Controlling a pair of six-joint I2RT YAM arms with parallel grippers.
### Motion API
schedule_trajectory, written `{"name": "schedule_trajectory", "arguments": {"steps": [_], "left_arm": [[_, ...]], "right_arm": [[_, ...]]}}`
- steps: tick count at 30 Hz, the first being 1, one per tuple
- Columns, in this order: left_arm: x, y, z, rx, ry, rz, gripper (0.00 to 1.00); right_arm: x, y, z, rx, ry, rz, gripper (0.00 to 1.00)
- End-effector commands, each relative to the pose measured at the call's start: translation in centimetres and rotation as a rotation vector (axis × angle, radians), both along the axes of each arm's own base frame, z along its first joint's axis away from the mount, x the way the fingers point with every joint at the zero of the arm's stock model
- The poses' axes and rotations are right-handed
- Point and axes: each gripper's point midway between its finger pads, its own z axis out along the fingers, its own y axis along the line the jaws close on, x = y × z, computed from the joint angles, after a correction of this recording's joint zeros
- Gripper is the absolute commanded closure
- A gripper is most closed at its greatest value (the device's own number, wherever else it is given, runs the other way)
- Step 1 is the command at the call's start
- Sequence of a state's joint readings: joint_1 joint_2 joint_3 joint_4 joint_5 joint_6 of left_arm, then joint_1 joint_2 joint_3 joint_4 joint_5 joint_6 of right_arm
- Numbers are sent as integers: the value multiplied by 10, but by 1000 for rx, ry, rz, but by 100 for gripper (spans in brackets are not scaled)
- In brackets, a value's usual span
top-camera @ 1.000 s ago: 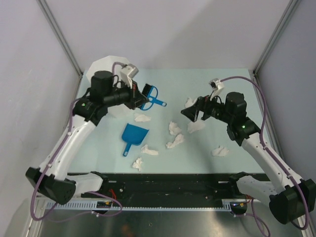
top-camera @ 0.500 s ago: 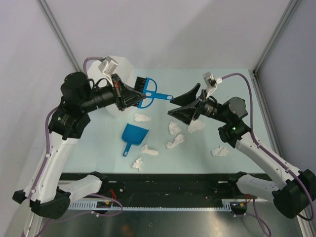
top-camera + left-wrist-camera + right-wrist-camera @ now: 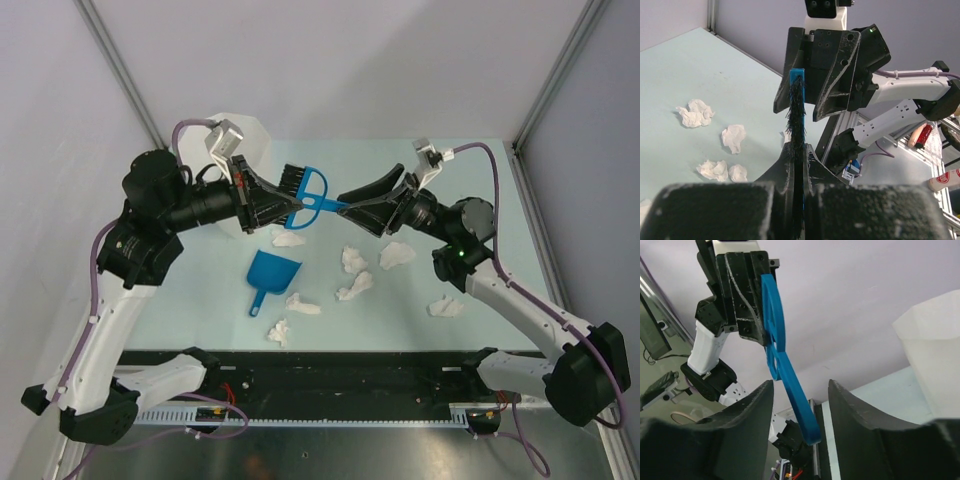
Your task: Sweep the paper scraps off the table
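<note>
Above the table (image 3: 470, 160) my left gripper (image 3: 292, 203) holds up a blue hand brush (image 3: 312, 186), shut on its black bristle head (image 3: 797, 115). The brush's handle (image 3: 796, 399) points at my right gripper (image 3: 347, 202), whose fingers (image 3: 751, 412) stand apart on either side of the handle's end without clearly touching it. Several white paper scraps (image 3: 353, 260) lie on the table below, around a blue dustpan (image 3: 270, 272). More scraps (image 3: 733, 138) show in the left wrist view.
A tall white faceted bin (image 3: 248, 140) stands at the back left, behind the left arm. Grey walls close in the table on three sides, and a black rail (image 3: 340, 375) runs along the front. One scrap (image 3: 446, 306) lies near the right arm.
Both arms rose off the table and came together. The left gripper carried the brush up, and the right gripper's fingers have narrowed around the handle's end.
</note>
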State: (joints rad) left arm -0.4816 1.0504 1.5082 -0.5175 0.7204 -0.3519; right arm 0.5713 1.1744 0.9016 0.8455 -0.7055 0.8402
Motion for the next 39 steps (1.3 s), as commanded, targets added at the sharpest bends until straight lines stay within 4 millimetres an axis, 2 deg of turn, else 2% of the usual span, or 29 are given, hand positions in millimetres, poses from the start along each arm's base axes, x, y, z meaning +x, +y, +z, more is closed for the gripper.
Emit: {"name": "schedule_trajectory", "arguments": {"steps": [1, 3, 5, 7, 8, 10, 12, 15, 16, 17, 18, 19, 20, 21, 22, 24, 25, 26, 28, 31, 33, 34, 36, 39], "left_arm": [[-9, 1, 19, -43, -40, -20, 100], [-8, 1, 20, -45, -41, -14, 100], [-7, 1, 21, -47, -44, -6, 100], [-7, 1, 21, -47, -51, -3, 100], [-6, 1, 19, -44, -48, -3, 100], [-4, 1, 17, -42, -49, 4, 100], [0, 0, 7, -26, -36, 9, 100], [11, 0, -16, 15, -23, 41, 100], [15, 0, -25, 33, -20, 49, 100], [19, -1, -41, 60, -5, 45, 96], [22, -2, -50, 92, -40, 32, 73], [23, -3, -57, 112, -62, 16, 54], [26, -4, -69, 143, -81, 3, 36], [33, 0, -75, 185, -150, 20, 8], [40, 4, -79, 217, -193, 51, 1], [57, 22, -84, 327, -357, 144, 0], [62, 28, -84, 362, -403, 170, 0], [66, 32, -88, 395, -436, 186, 0], [71, 40, -94, 459, -497, 201, 0], [60, 30, -115, 484, -520, 79, 0], [50, 23, -131, 508, -539, -9, 0], [39, 15, -139, 518, -542, -73, 0], [28, 7, -147, 540, -580, -138, 0], [-6, -15, -159, 533, -612, -282, 0]], "right_arm": [[-17, -1, 30, 83, -77, 24, 53], [-19, 2, 26, 68, -77, 31, 57], [-20, 7, 21, 49, -67, 46, 55], [-20, 9, 18, 41, -68, 55, 57], [-20, 10, 17, 40, -65, 56, 60], [-23, 8, 20, 45, -78, 61, 79], [-26, 5, 23, 42, -86, 48, 100], [-25, 0, 18, -7, -90, -6, 100], [-19, -2, 15, -28, -108, -55, 100], [-15, -1, 1, -82, -56, -72, 100], [-17, -7, 2, -95, -67, -98, 100], [-9, -9, -14, -153, -8, -138, 100], [-3, -14, -22, -196, -20, -185, 100], [-2, -21, -22, -226, -23, -222, 100], [12, -30, -52, -345, 72, -297, 100], [21, -46, -75, -513, 18, -395, 100], [31, -56, -94, -602, 40, -465, 100], [27, -67, -123, -728, 72, -468, 100], [19, -78, -154, -864, 119, -458, 100], [4, -81, -167, -980, 92, -404, 100], [-11, -71, -169, -1023, 15, -319, 100], [-19, -67, -168, -1032, -20, -276, 100], [-37, -53, -167, -1016, -81, -176, 100], [-50, -39, -169, -1014, -127, -59, 100]]}}
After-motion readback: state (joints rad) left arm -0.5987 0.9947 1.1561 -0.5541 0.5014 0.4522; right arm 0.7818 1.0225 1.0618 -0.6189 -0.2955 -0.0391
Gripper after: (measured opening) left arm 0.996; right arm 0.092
